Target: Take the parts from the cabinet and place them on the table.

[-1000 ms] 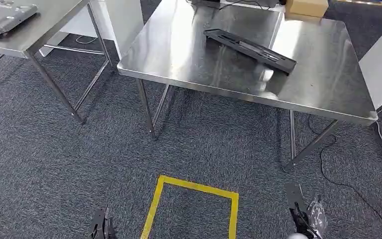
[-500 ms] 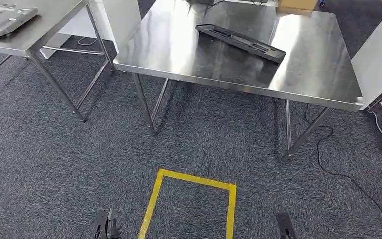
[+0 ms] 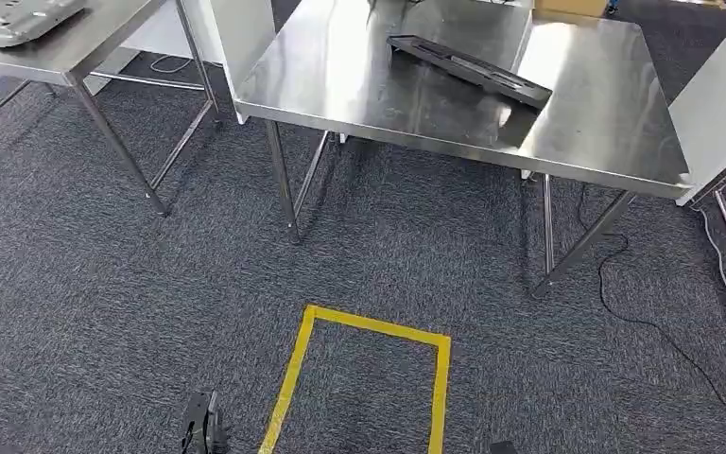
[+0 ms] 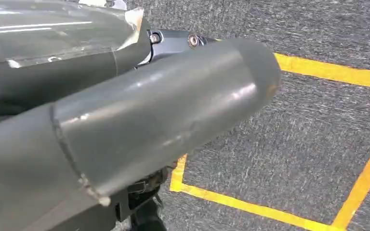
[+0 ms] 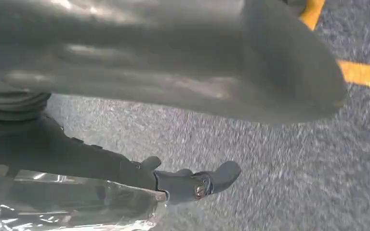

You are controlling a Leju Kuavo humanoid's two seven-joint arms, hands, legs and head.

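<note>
Hanging hands over the carpet, part already on the table

At far left a second steel table [image 3: 66, 52] carries a pale metal plate [image 3: 19, 17]. Low in the head view the left hand [image 3: 200, 426] hangs above the grey carpet [image 3: 104, 312], beside a yellow taped square [image 3: 364, 326]; in its wrist view the thumb [image 4: 164, 115] lies along a clear wrapped piece [image 4: 53, 33], though whether it is gripped I cannot tell. Ahead, the table [image 3: 359, 85] bears a long black part [image 3: 468, 68] lying flat. The right hand [image 5: 192, 185] hangs with fingers against clear plastic [image 5: 67, 207]; a grip cannot be told. A black cable [image 3: 662, 331] trails at right.
</note>
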